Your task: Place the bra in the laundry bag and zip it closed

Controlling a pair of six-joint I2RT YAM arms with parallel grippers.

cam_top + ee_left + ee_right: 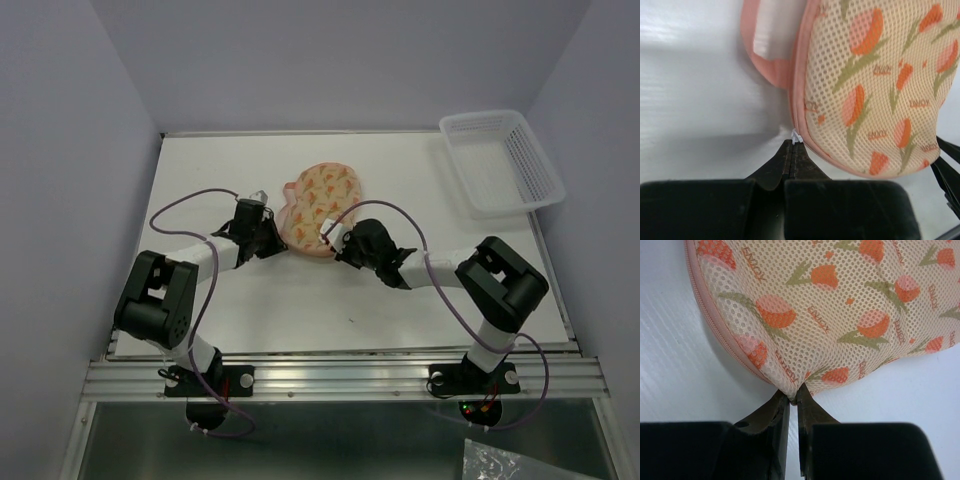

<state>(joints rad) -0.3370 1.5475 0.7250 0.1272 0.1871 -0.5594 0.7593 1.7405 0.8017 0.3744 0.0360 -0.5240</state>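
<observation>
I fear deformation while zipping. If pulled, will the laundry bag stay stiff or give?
Probably gives: the laundry bag is thin mesh, puckered where the right gripper pinches it. Likely light, so it may slide on the smooth table.

White table [300, 310] boxed by pale lilac walls [60, 150]; aluminium rail [340, 375] along near edge; white lattice basket [535, 160] far right; light even.

Tiny orange-brown words repeat across the mesh of the laundry bag [880, 90] (upside down from the right wrist), lettering seems to spell "ENJOY".
</observation>
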